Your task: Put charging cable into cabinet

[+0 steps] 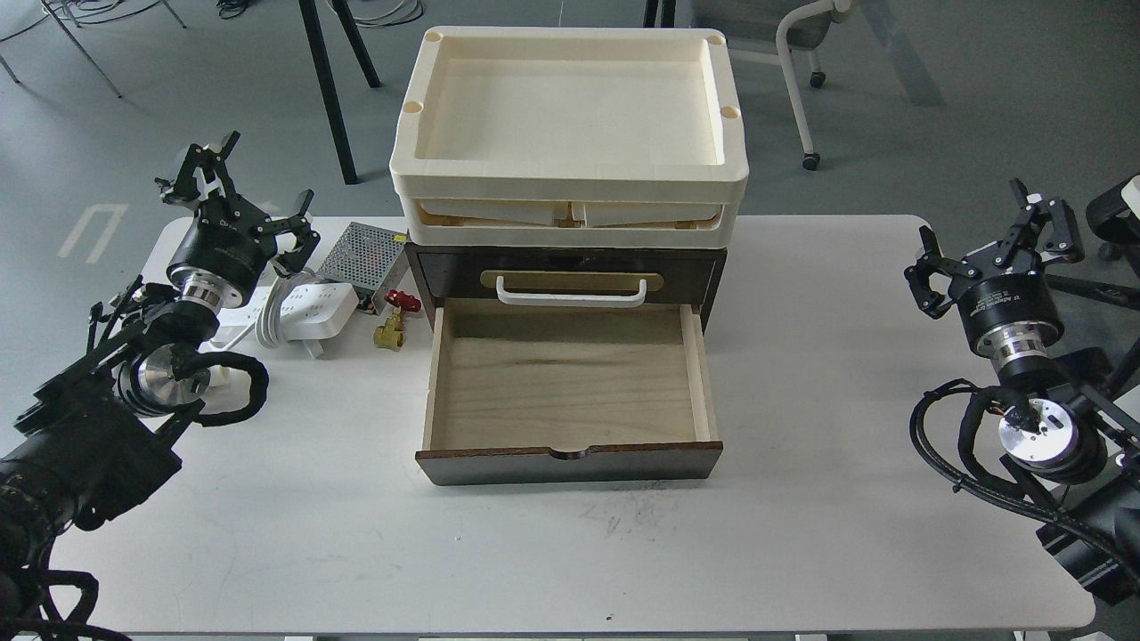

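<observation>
The charging cable, a white power strip with its thick cord coiled at one end, lies on the table at the left, partly hidden behind my left arm. The cabinet is a dark brown drawer unit at the table's centre. Its lower drawer is pulled out and shows an empty pale wood inside. The upper drawer is closed, with a white handle on a brass plate. My left gripper is open, raised just left of and above the cable. My right gripper is open at the far right, holding nothing.
Stacked cream plastic trays sit on top of the cabinet. A perforated metal box and a brass valve with a red handle lie between the cable and the cabinet. Chair and table legs stand behind the white table.
</observation>
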